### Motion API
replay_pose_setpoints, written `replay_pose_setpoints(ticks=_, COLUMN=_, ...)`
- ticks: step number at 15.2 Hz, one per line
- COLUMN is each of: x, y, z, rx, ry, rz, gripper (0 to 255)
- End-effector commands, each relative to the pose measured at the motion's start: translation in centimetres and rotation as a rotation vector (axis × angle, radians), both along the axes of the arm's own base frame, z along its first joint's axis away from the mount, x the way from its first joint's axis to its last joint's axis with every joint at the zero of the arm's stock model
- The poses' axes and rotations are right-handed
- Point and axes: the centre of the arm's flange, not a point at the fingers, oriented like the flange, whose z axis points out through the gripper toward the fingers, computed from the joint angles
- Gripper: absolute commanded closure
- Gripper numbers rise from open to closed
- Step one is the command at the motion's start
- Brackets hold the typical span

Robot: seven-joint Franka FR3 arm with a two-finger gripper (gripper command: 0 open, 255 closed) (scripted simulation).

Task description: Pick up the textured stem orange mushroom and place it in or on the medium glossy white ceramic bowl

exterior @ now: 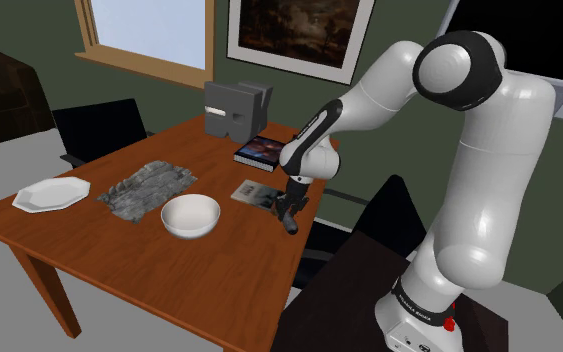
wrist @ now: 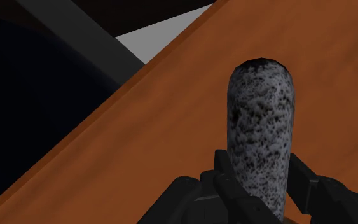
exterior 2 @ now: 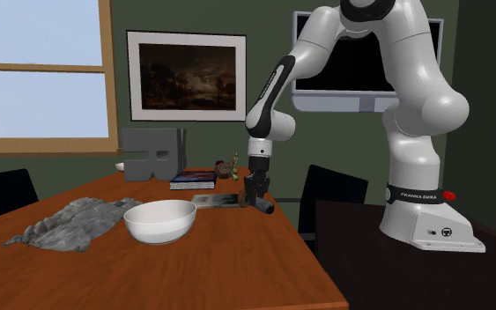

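End effector: Your end effector [exterior 2: 257, 199] stands low over the surface [exterior: 237, 262], close to its near edge. It is clamped on the mushroom, with both fingers [wrist: 224, 173] bearing on the stem's sides.
Mushroom: The mushroom [wrist: 260, 114] reads speckled grey with a dark rounded end, not orange. It projects well past the fingertips, out over the wood. You cannot tell from these views whether it is clear of the surface.
Grip finding: The hold sits at one end of a long, round body. In my judgement a quick swing could make it pivot or slide out.
Edge finding: The surface's edge runs just beside the mushroom, with the floor [wrist: 147, 39] beyond it. A slip here would likely carry the piece off the surface.
Flat print: A flat print [exterior: 254, 191] lies just beside the end effector, on the bowl's side. A low carry could drag across it.
Bowl: The white bowl [exterior: 190, 215] stands upright and empty, apart from the end effector toward the shoulder view's left. If you come in low, the projecting end may strike the rim and shove or tip the bowl, so gain height first.
Grey mat: A rough grey mat [exterior: 147, 187] lies just beyond the bowl. An overshoot would land the piece there.
Release: A long, rounded piece may roll or lodge across the rim. Let go low and centred.
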Motion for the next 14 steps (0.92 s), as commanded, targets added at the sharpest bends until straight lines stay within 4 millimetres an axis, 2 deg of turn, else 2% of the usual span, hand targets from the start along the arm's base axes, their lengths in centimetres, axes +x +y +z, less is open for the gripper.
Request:
replay_pose_setpoints(ticks=1, x=0.0, y=0.0, z=0.0, rx=0.0, ry=0.0, rz=0.0, gripper=255)
replay_pose_setpoints(ticks=6, x=0.0, y=0.0, z=0.0, rx=0.0, ry=0.0, rz=0.0, gripper=255)
replay_pose_setpoints(ticks=14, x=0.0, y=0.0, z=4.2, rx=0.0, ry=0.0, rz=0.0, gripper=255)
